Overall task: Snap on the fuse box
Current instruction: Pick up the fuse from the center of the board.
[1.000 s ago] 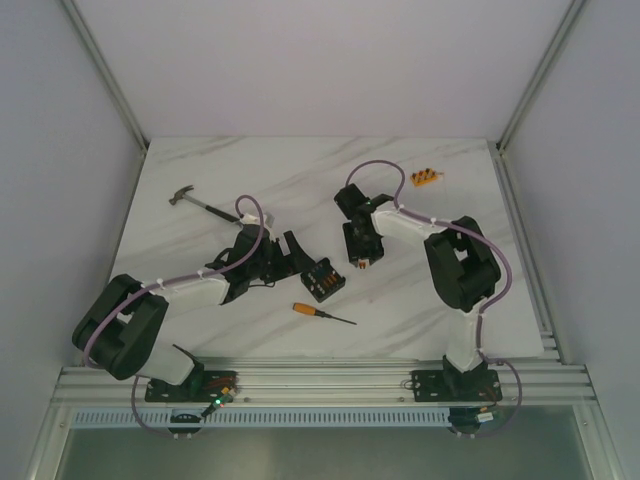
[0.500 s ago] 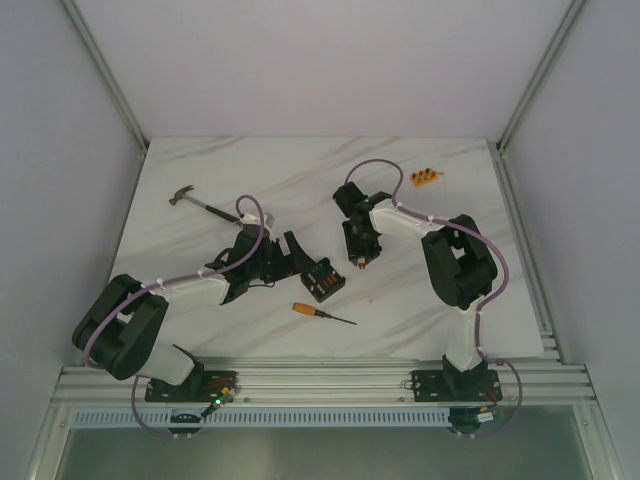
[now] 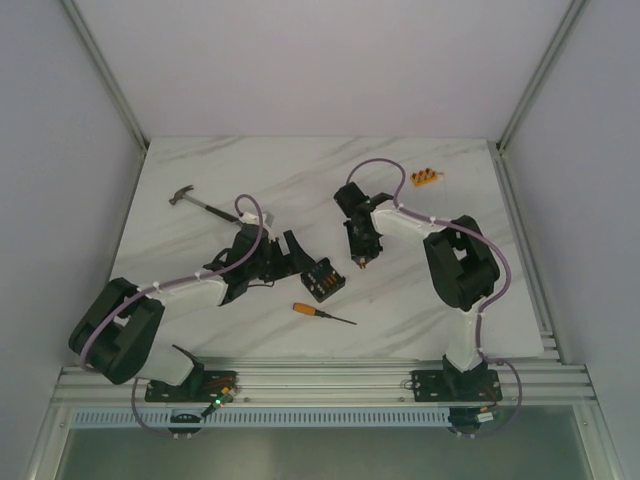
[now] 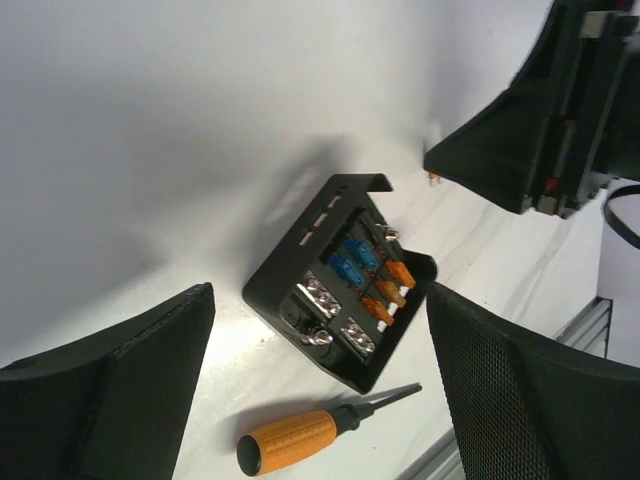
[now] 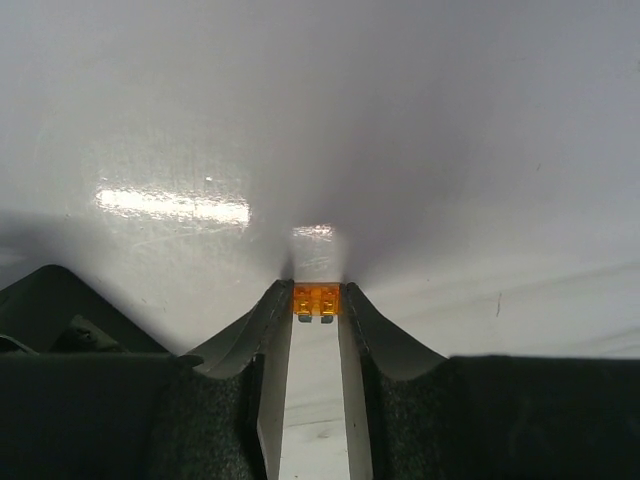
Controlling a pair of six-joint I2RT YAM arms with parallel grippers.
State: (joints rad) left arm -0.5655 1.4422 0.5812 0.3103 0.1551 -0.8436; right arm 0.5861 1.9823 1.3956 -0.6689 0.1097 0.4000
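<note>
Centrally on the table [image 3: 300,170], the fuse box [image 3: 322,281] is seen lying with its cover raised, and orange and blue blade fuses [image 4: 385,295] are exposed inside. The left end effector [image 3: 283,260] is held released just left of the fuse box, with its fingers spread wide and apart from it. The right end effector [image 3: 363,262] is positioned just right of the fuse box and clenched on a small orange fuse [image 5: 314,298]. An orange-handled screwdriver [image 3: 322,314] is laid just on the near side of the fuse box.
</note>
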